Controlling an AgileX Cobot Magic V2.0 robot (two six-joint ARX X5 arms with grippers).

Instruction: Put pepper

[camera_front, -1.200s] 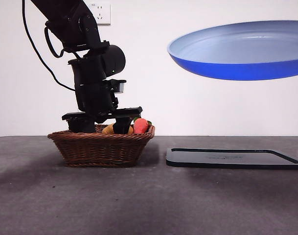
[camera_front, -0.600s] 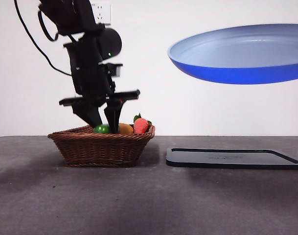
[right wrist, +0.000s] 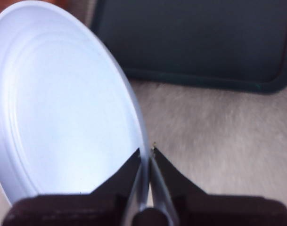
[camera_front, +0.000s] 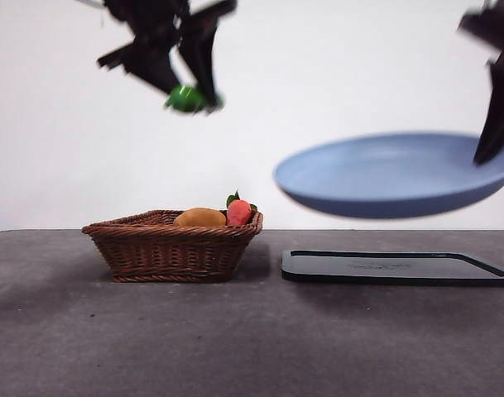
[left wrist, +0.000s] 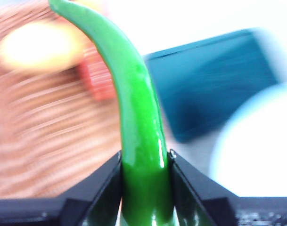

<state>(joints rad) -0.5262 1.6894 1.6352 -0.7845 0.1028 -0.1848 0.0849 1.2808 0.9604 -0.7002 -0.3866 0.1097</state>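
Observation:
My left gripper is shut on the glossy green pepper and holds it high above the wicker basket. In the left wrist view the long curved pepper runs up from between the jaws. My right gripper is shut on the rim of the blue plate, holding it in the air above the dark tray. The right wrist view shows the plate pinched at its edge between the jaws.
The basket holds a yellow-orange fruit and a red-orange fruit with green leaves. The dark tray lies flat on the grey table, right of the basket. A white wall is behind.
My left gripper has lifted the pepper out of the basket and risen high. The blue plate has come down lower over the tray.

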